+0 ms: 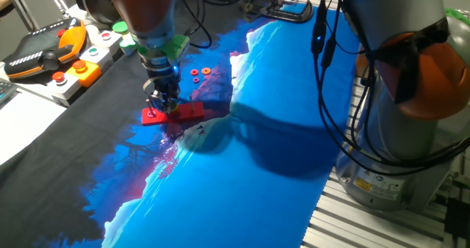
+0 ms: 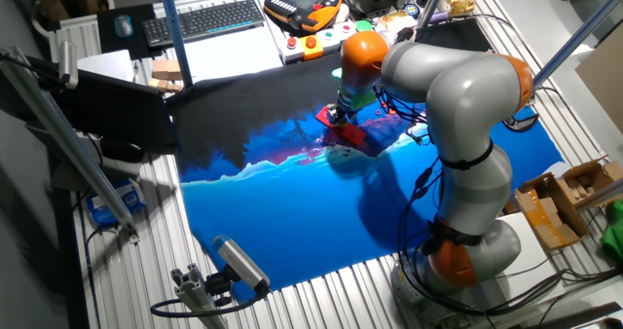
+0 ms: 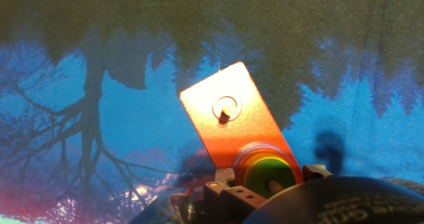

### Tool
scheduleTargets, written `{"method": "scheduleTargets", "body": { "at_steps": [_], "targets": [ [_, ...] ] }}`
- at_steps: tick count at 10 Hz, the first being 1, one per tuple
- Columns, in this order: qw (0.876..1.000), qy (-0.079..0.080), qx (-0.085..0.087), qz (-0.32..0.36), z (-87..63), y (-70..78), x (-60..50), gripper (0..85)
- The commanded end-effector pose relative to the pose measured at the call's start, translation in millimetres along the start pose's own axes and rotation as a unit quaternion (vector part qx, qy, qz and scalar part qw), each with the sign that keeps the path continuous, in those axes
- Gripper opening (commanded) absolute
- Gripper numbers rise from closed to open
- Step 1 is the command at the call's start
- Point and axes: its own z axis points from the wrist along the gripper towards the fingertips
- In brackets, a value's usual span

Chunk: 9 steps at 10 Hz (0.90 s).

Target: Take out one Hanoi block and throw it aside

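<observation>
The Hanoi block is a small green ring [image 3: 260,171] lying on top of yellow and orange rings on a peg of the red base plate [image 3: 215,134]. In the hand view my gripper [image 3: 268,187] sits low over this stack, with dark fingers [image 3: 224,192] on either side of the ring and small gaps to it. A bare peg [image 3: 226,107] stands further along the plate. In one fixed view my gripper [image 1: 163,103] hangs over the left end of the red plate [image 1: 185,113]. In the other fixed view my gripper [image 2: 342,117] is over the plate [image 2: 354,136].
Several small red rings [image 1: 200,73] lie loose on the cloth behind the plate. An orange teach pendant [image 1: 44,53] and a button box [image 1: 88,61] stand at the back left. The blue and black printed cloth [image 1: 264,145] covers the table. A keyboard [image 2: 204,19] lies at the far side.
</observation>
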Motion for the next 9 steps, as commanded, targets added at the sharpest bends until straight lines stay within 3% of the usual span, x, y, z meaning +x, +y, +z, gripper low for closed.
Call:
{"method": "scheduleTargets", "body": {
  "at_steps": [1, 9],
  "targets": [
    [1.0, 0.0, 0.001, 0.0, 0.5, 0.0, -0.1, 55.7],
    [1.0, -0.001, -0.001, 0.003, 3.3, -1.0, 0.0, 55.3]
  ]
}}
